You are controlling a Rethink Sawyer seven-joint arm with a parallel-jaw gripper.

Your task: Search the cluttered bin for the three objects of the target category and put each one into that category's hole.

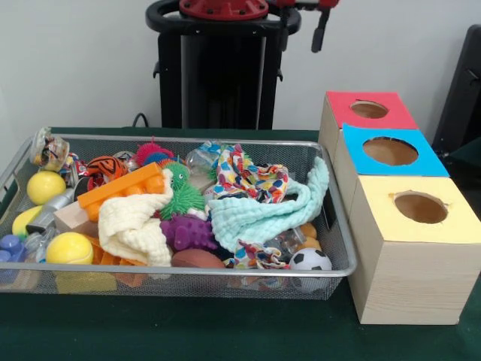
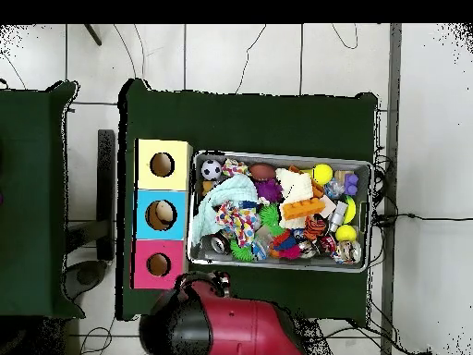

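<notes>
The tool (image 1: 322, 34) hangs above the worktop's far edge, its fingers open; the mesh bin (image 1: 331, 272) sits full of toys.

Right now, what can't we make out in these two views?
- Bin bottom layer: buried under cloths and toys, both views.
- Inside the red box: front view shows only the inner wall; dark overhead.
</notes>
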